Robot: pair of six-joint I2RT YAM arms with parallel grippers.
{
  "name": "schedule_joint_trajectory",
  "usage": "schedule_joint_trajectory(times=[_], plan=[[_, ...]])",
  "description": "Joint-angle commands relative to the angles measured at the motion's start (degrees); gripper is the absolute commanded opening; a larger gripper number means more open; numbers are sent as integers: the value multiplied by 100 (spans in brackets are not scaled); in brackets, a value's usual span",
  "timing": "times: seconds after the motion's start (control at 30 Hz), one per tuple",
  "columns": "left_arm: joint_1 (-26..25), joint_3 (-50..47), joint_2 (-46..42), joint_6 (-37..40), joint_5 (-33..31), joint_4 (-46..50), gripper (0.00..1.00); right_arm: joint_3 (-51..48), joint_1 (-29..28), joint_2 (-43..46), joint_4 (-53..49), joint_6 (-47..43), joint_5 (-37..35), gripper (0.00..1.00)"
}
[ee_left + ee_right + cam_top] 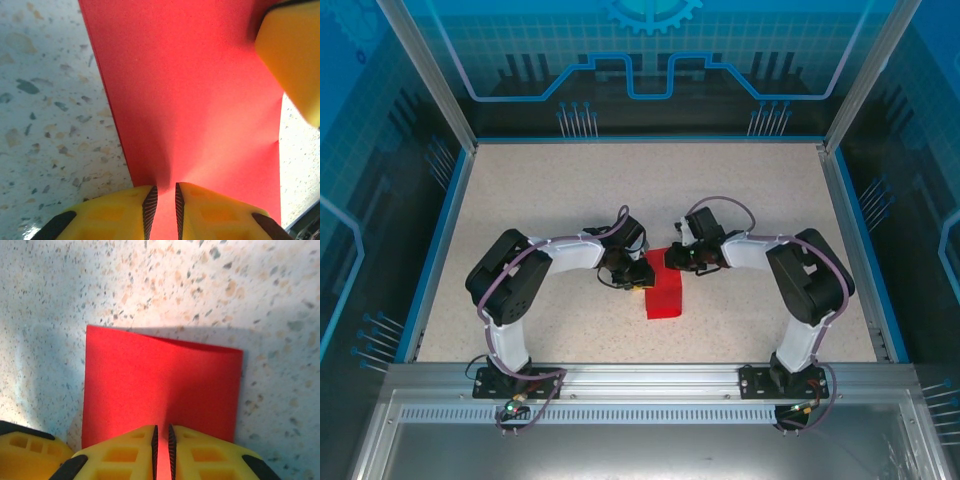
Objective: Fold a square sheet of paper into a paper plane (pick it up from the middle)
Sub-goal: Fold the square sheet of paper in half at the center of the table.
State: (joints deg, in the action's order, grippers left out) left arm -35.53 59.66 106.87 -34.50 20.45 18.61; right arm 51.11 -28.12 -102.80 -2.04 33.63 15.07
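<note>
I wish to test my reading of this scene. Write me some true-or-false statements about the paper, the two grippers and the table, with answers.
1. The paper is red. True.
2. The left gripper stands wide open. False: it is nearly shut, over the paper.
3. The paper is already a pointed plane. False: it is a rectangle with straight edges.
4. The right gripper is over the paper. True.
5. The table is plain black. False: it is pale and speckled.
</note>
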Motion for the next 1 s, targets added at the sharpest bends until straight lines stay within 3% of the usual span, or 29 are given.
schedule_joint_trajectory(times=[0.0,0.37,0.6,0.97], plan=[[-33,-240,361,128,-758,487,24,24,246,-127,-13,-155,-175,17],[-36,-297,343,132,-790,505,24,-216,619,156,-20,-295,-152,17],[-38,-235,378,136,-779,521,24,-136,370,787,-47,-72,231,17],[-40,-226,352,158,-775,546,24,196,51,47,373,230,353,16]])
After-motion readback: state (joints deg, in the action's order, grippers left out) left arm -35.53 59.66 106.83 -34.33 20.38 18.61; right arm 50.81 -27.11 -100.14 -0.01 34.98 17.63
